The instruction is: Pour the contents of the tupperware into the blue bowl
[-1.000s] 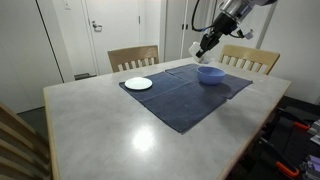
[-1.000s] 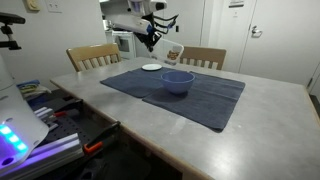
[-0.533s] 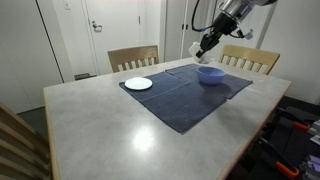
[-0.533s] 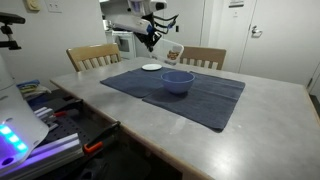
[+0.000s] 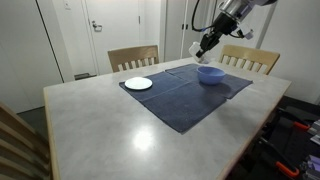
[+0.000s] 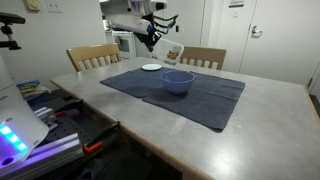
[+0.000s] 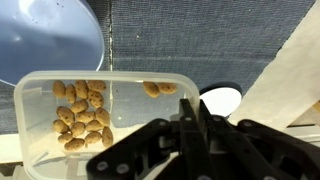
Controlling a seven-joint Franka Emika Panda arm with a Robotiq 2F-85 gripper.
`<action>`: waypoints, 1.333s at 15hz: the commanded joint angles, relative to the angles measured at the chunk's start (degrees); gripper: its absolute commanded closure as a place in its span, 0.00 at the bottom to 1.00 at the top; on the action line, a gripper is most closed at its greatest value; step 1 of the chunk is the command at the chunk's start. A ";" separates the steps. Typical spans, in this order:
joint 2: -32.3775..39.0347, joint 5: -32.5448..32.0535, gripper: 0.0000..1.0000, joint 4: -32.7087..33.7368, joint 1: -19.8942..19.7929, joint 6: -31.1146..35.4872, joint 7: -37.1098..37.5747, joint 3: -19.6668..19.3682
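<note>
The tupperware (image 7: 130, 125) hangs in the air above the worktop (image 5: 110, 125), gripped at its near wall by the tool (image 7: 196, 125), whose fingers are pressed together on the clear plastic. In both exterior views the tupperware (image 5: 194, 50) (image 6: 174, 53) sits higher than the blue bowl and close to it, and it looks tilted. The contents (image 7: 78, 115), small brownish bits, lie mostly heaped at one end of the container, with a few more against its far wall.

The blue bowl (image 5: 210, 73) (image 6: 177, 81) stands upright on a dark cloth (image 5: 185, 95) (image 6: 190, 100); in the wrist view the bowl (image 7: 45, 40) shows just past the container's far corner. I cannot tell whether the container reaches over its rim.

A white plate (image 5: 139, 84) (image 6: 152, 67) rests on the same cloth, well apart from the bowl. Wooden chairs (image 5: 133, 58) (image 6: 92, 56) stand at the worktop's far edge.
</note>
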 commanded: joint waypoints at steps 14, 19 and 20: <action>-1.79 25.12 0.98 1.41 -1.02 -6.35 -23.12 -2.38; -3.14 33.36 0.98 0.46 -2.15 -11.18 -30.98 -5.87; -3.56 34.74 0.98 0.19 -2.42 -12.40 -32.15 -6.72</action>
